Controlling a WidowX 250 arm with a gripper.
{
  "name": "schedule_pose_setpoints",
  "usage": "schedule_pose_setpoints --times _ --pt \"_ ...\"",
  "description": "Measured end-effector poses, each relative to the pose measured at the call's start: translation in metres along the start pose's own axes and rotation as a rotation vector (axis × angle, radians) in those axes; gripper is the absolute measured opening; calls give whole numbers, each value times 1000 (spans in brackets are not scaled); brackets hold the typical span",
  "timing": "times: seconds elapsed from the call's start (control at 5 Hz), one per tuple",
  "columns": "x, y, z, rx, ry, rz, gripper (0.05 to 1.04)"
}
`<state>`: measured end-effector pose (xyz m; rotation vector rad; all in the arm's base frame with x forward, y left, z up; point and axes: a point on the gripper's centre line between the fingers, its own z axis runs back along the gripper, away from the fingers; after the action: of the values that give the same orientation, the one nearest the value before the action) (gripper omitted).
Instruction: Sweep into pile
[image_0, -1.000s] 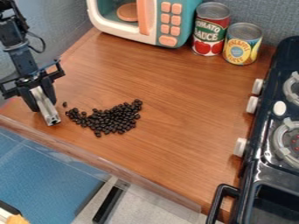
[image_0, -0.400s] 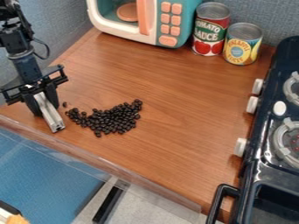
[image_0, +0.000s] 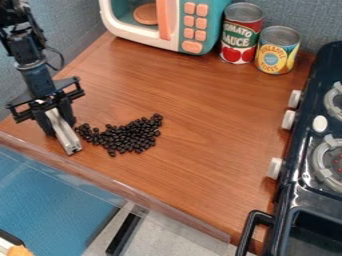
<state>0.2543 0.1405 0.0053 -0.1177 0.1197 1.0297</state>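
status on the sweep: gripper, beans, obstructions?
Gripper shut on silver bar, at near edge beside the beans. Beans bunched but ragged, edges straggling. Cans at the back, well off the beans.

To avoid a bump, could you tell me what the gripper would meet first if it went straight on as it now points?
The gripper holds a grey bar, whose tip would probably meet the wooden tabletop first; any gap beneath is hard to judge.

Past the obstructing beans (image_0: 127, 137), room reaches the stove (image_0: 299, 150).
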Motion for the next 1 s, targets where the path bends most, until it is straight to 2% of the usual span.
schedule_pose_setpoints --times 1.0 --pt "-24 -25 -6 -22 8 -42 381"
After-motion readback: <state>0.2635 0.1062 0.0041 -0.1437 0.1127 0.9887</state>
